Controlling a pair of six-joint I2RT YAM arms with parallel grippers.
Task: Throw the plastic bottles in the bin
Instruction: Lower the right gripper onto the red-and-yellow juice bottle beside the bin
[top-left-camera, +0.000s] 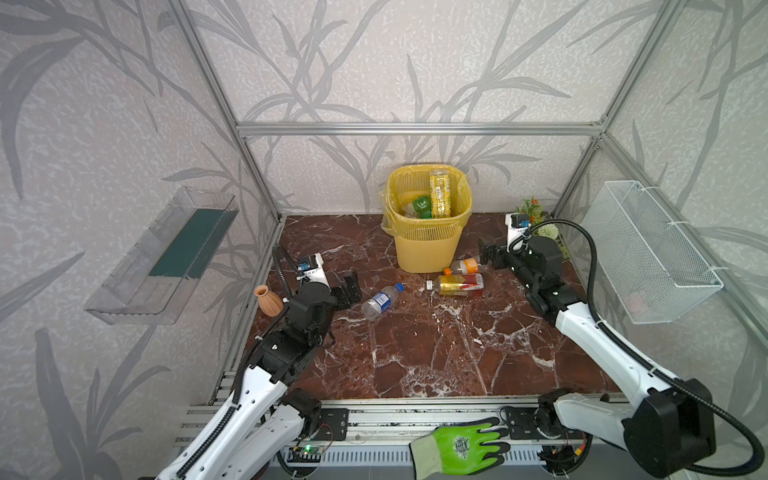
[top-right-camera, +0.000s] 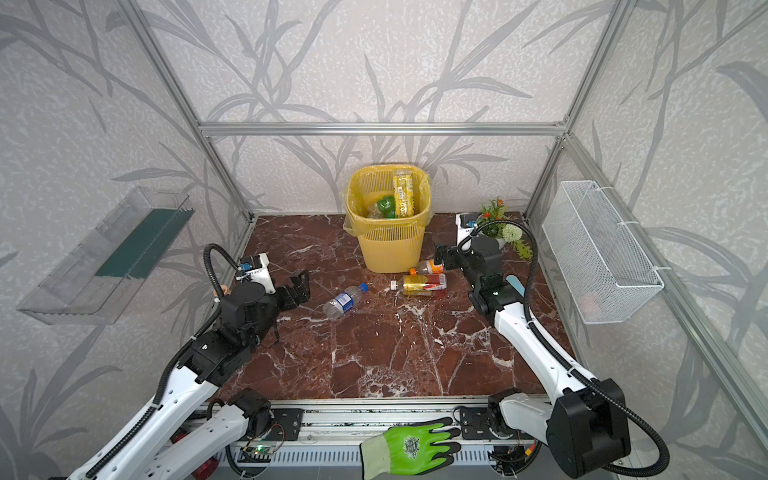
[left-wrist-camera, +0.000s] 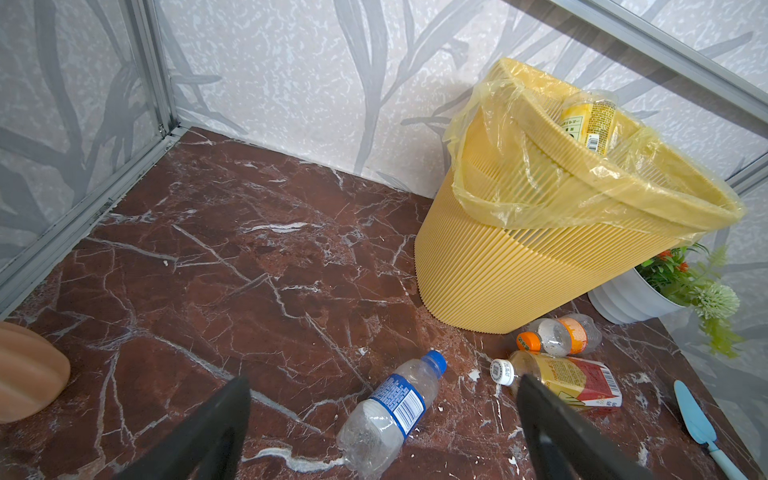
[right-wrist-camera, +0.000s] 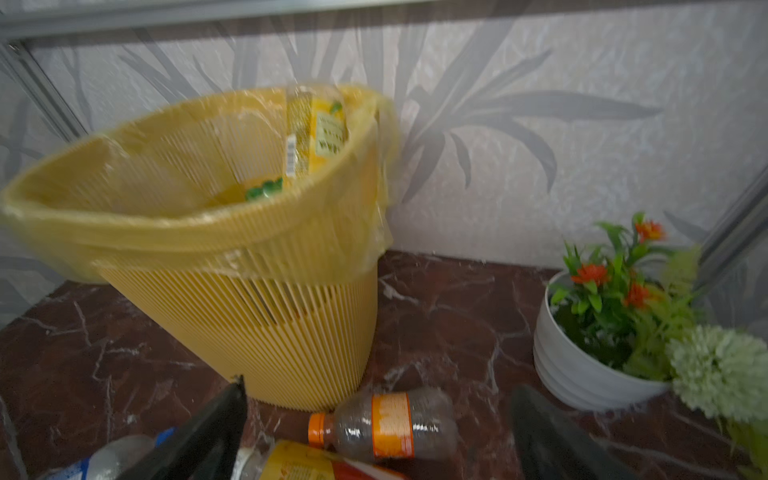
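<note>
I count five bottles. From the left: my left gripper (top-left-camera: 351, 287), fingers spread; one blue-labelled bottle (top-left-camera: 380, 300) on the floor (top-left-camera: 415, 353); one yellow bin (top-left-camera: 424, 249) at the back wall, holding a green bottle (top-left-camera: 422, 206) and a yellow-labelled bottle (top-left-camera: 439, 195); an orange-capped bottle (top-left-camera: 463, 266) and a red-and-yellow bottle (top-left-camera: 457, 284) lying by its base; my right gripper (top-left-camera: 490, 255), fingers spread, just beside them.

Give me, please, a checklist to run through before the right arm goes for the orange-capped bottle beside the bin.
1. The right end effector is open and empty: ok.
2. The orange-capped bottle lies on its side just ahead of it: ok.
3. Clearance around that bottle: not ok. The red-and-yellow-labelled bottle lies close beside it, and the bin wall is just behind.
4. Room in the bin: ok. The yellow-labelled bottle leans at one side, and the rest of the mouth is free.
5. The left end effector is open, out of the way near the blue-capped bottle: ok.
</note>
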